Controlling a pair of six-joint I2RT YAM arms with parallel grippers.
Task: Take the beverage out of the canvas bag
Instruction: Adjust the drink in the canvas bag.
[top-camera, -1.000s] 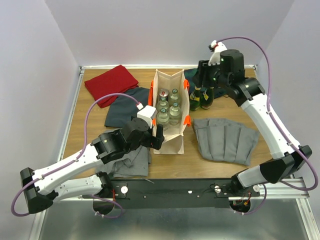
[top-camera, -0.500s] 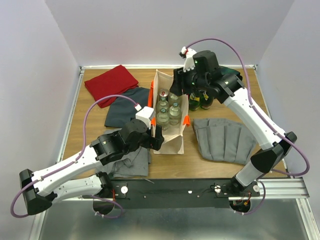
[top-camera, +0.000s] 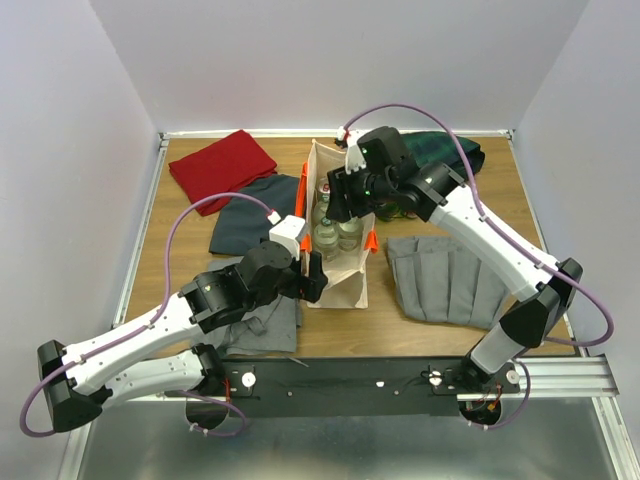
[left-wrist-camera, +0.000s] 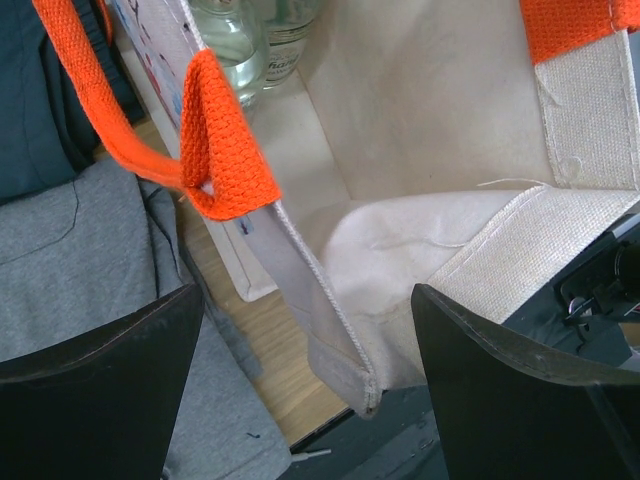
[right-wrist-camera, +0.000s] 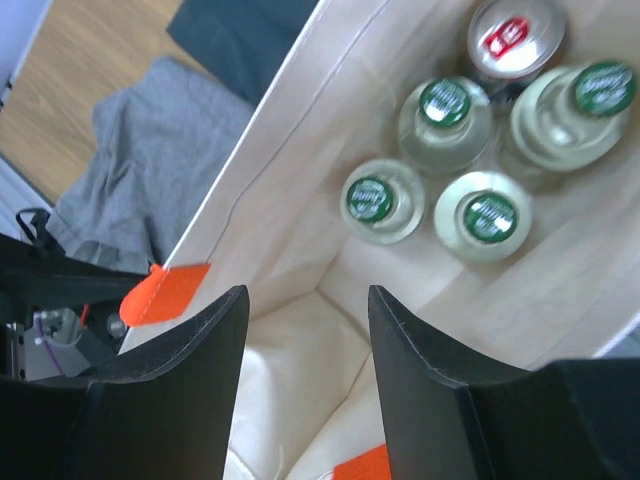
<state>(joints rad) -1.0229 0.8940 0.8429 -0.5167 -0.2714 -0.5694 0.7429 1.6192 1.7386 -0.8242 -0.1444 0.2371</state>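
Four bottles (right-wrist-camera: 440, 145) plus can (right-wrist-camera: 515, 35) inside canvas bag (top-camera: 345, 280) | right gripper (right-wrist-camera: 305, 330) above opening, parted, empty | left gripper (left-wrist-camera: 300, 375) spread astride near rim | step: reach-in | next: descend, clamp one bottle neck

Canvas bag (left-wrist-camera: 430, 130) seen close up, mouth open.
Orange handle (left-wrist-camera: 225, 140) looped at bag's left rim; clear bottles (left-wrist-camera: 235, 45) inside; left gripper (left-wrist-camera: 300, 400) spread wide, straddling bag's near corner.
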